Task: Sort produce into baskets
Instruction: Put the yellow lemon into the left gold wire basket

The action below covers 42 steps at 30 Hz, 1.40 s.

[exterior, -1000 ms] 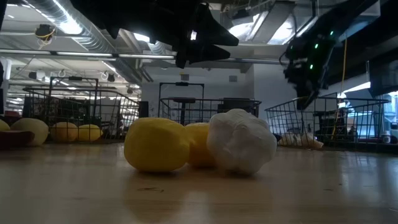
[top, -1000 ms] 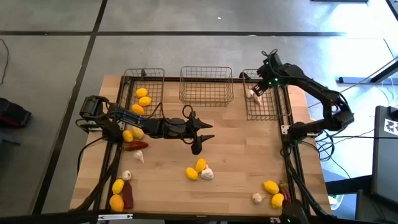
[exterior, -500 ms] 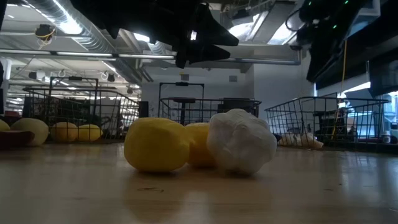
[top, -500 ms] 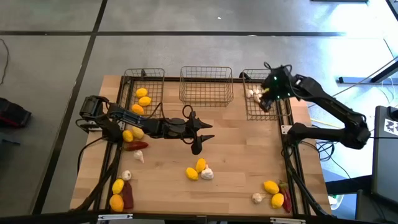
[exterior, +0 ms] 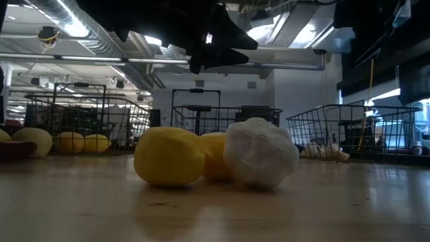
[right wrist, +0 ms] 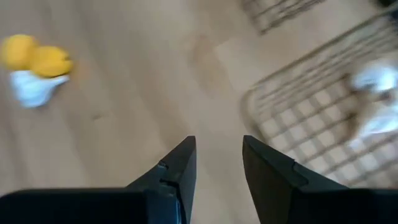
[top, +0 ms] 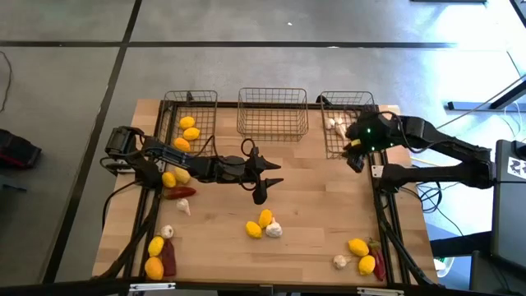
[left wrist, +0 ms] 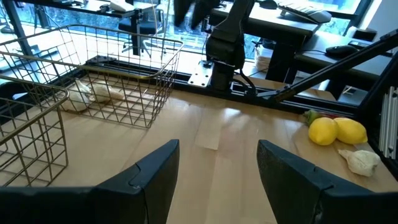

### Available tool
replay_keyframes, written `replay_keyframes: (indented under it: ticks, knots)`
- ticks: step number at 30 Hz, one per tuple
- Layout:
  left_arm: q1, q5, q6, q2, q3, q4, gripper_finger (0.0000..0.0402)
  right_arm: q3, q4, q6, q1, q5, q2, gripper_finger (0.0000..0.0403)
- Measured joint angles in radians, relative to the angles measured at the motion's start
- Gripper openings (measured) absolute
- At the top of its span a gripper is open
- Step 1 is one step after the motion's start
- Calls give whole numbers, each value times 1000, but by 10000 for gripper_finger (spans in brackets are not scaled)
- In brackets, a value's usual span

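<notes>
Three wire baskets stand along the far edge. The left basket (top: 191, 115) holds lemons, the middle basket (top: 273, 111) shows nothing inside, and the right basket (top: 349, 123) holds garlic bulbs (top: 334, 124). Two lemons (top: 260, 224) and a garlic bulb (exterior: 261, 153) lie touching at the table's centre. My left gripper (top: 269, 182) hangs open above the middle of the table, a little to the far side of that group. My right gripper (top: 355, 159) is open and holds nothing, high above the near rim of the right basket (right wrist: 323, 106).
Lemons (top: 175, 176), a chili (top: 181, 192) and garlic (top: 182, 207) lie at the left. More lemons (top: 154, 256) and a chili (top: 168, 259) sit at the near left corner. Lemons (top: 362, 255), garlic (top: 340, 261) and a chili (top: 377, 251) sit at the near right.
My right gripper has drawn back from over the right basket toward the table's near edge, rising and tipping more steeply downward. The garlic stays in that basket. My left arm has kept still.
</notes>
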Motion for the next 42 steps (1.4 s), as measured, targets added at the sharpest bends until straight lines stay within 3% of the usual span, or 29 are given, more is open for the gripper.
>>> replay_keyframes:
  ticks: [15, 20, 28, 37, 42]
  knots:
    - [0, 0, 3, 0, 0, 0, 212, -27, 21, 377, 511, 63, 3, 129]
    - [0, 0, 3, 0, 0, 0, 212, -78, 22, 560, 659, 62, 3, 129]
    - [0, 0, 4, 0, 0, 0, 212, -198, 61, 944, 881, -21, 3, 129]
    - [1, 0, 12, 0, 0, 0, 212, -310, 189, 1042, 968, -18, 3, 133]
    - [1, 0, 18, 0, 0, 0, 212, -367, 258, 1071, 967, -39, 38, 179]
